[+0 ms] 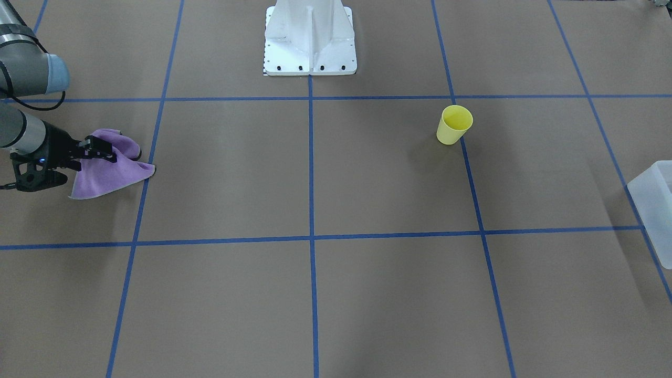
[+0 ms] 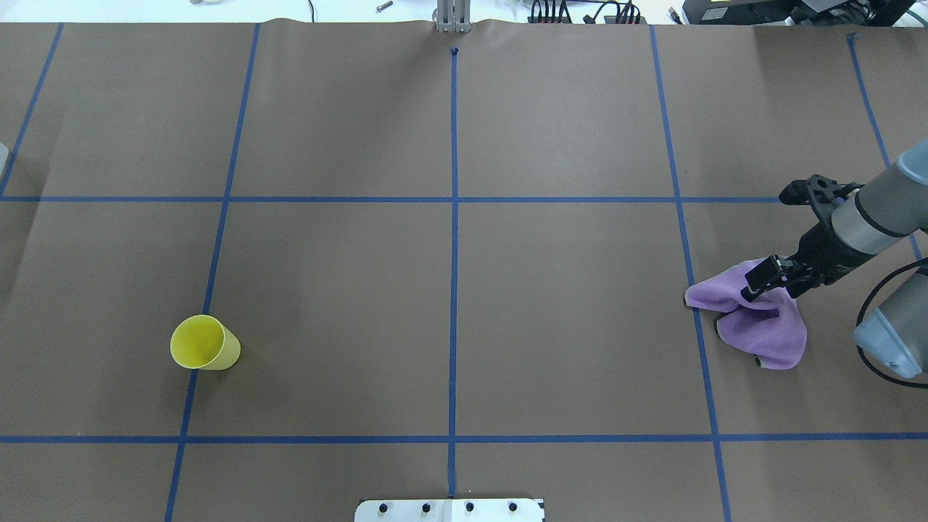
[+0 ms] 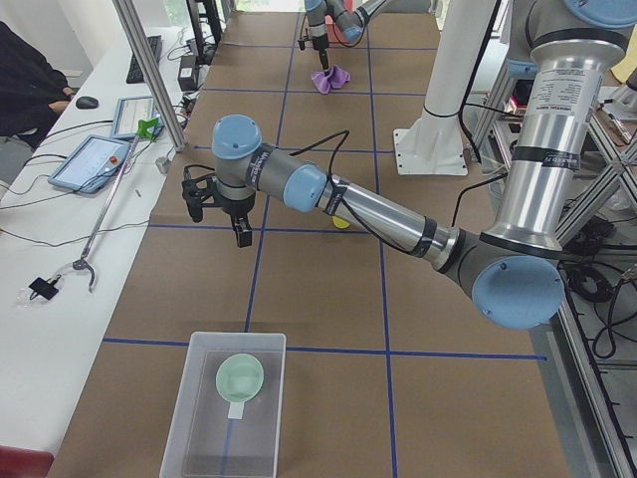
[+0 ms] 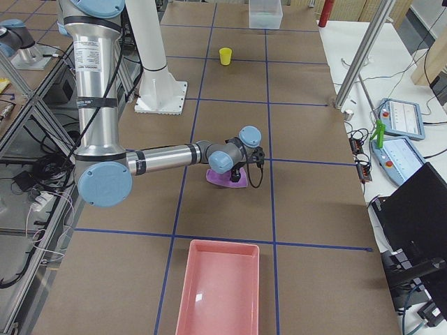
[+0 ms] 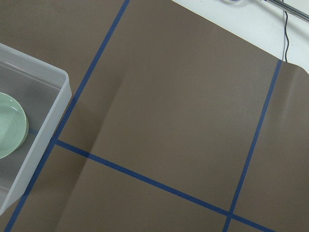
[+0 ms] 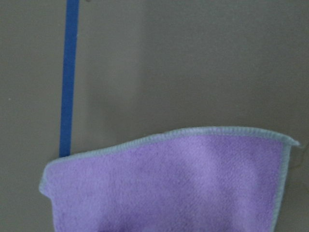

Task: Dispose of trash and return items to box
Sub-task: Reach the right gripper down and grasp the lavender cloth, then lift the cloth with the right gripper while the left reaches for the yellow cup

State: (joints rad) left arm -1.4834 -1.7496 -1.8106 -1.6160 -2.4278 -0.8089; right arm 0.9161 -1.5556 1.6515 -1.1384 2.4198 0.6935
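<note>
— Purple cloth (image 2: pixel 772 337) is not yet pinched in the right gripper (image 2: pixel 758 283), which is closing on a fold at the overhead view's right edge.
— And the yellow cup (image 2: pixel 205 343)?
— Upright at lower left, far across bare brown paper (image 2: pixel 565 326) (the left gripper (image 3: pixel 237 211) is nearer, I judge; it is open). The box (image 3: pixel 235 336) holds the bowl (image 3: pixel 240 378).

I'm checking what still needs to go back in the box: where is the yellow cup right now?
In the overhead view the yellow cup stands upright on the robot's left side, beside a blue tape line, outside the box.
</note>
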